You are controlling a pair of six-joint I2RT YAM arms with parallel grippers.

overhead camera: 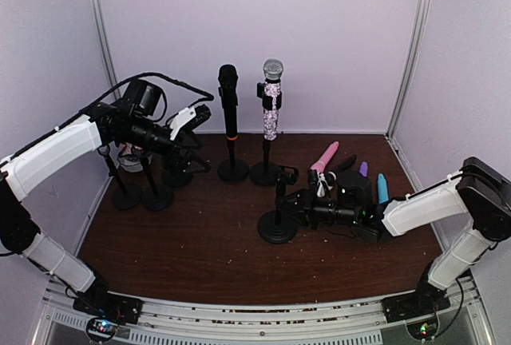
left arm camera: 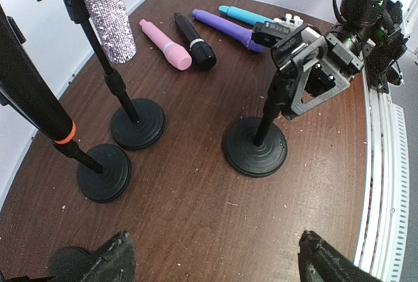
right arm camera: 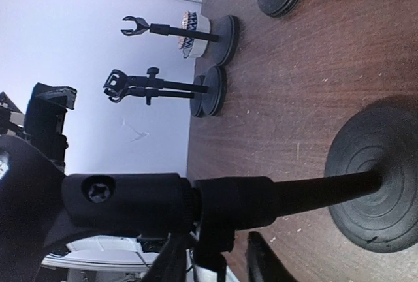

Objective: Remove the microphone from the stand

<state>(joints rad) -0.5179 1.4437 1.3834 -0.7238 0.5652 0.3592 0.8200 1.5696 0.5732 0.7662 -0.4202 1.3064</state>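
looking nearest first, your right gripper (left arm camera: pixel 284 83) seems to be opening at the neck of the short stand (left arm camera: pixel 255 148). its clip looks empty, though the fingers hide part of it. just behind, spare mics lie flat on the table, the pink microphone (left arm camera: pixel 166 45) among them. farther back, the black microphone (overhead camera: pixel 229 93) and the glitter microphone (overhead camera: pixel 272 101) stand clipped upright, so one of those is left to lift. your left gripper (overhead camera: pixel 194 117) hangs released and empty near the black one. which one you're meant to take, you can't tell.

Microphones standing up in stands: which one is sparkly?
The glittery microphone with the silver mesh head. The black microphone beside it is plain, with just an orange ring.
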